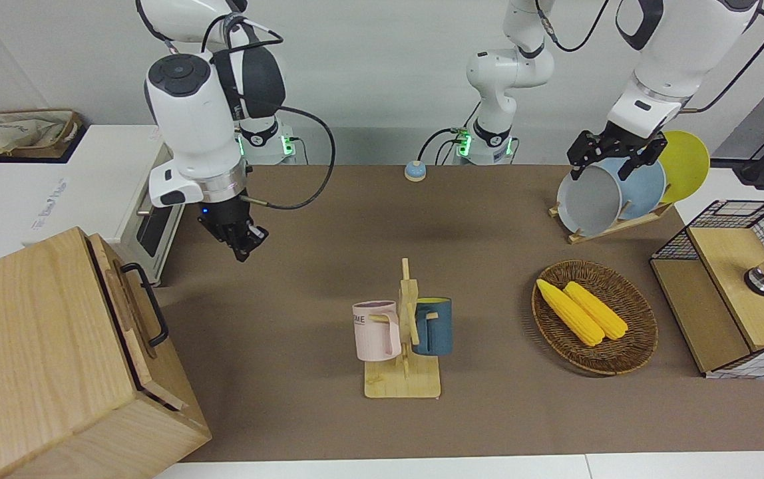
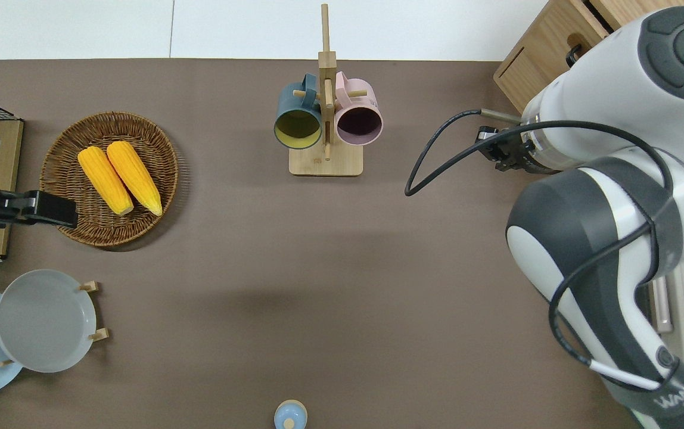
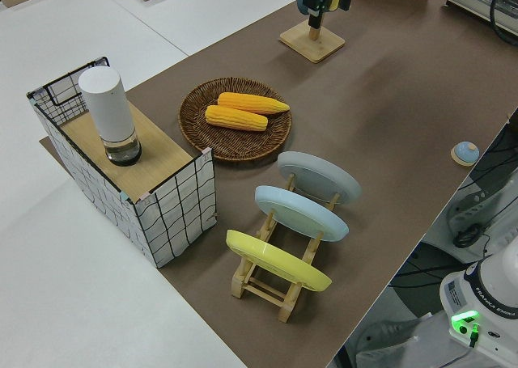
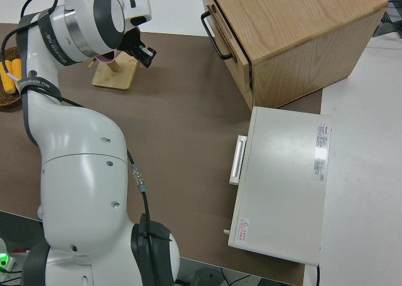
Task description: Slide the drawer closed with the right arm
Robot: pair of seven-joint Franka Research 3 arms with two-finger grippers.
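I have the right arm (image 1: pixel 195 126) lifted off the cabinet (image 1: pixel 42 352), with the right gripper (image 1: pixel 241 241) hanging in the air over bare brown counter (image 2: pixel 318 286), between the cabinet and the mug rack (image 2: pixel 325 119). The gripper holds nothing. I cannot tell from these views how far apart its fingers stand.

The drawer (image 1: pixel 126 313) sits in the upper part of the cabinet front, at the right arm's end of the counter and at the edge farthest from the robots. Its front looks close to flush with the cabinet face, with a thin dark line visible along its edge. The black loop handle (image 1: pixel 149 303) stands out from the drawer front, clear of the gripper. In the right side view the handle (image 4: pixel 215 38) shows as a loop on the cabinet face, well apart from the gripper (image 4: pixel 143 53).

The white toaster oven (image 4: pixel 279 185) stands beside the cabinet, nearer to the robots.

The mug rack carries 2 mugs: 1 pink (image 1: pixel 377 330), 1 dark blue (image 1: pixel 432 326). A wicker basket (image 1: pixel 641 332) holds 2 corn cobs (image 1: pixel 581 311), toward the left arm's end. A plate rack nearer to the robots holds 3 plates (image 3: pixel 299 214).

The left arm (image 1: pixel 661 60) is parked.
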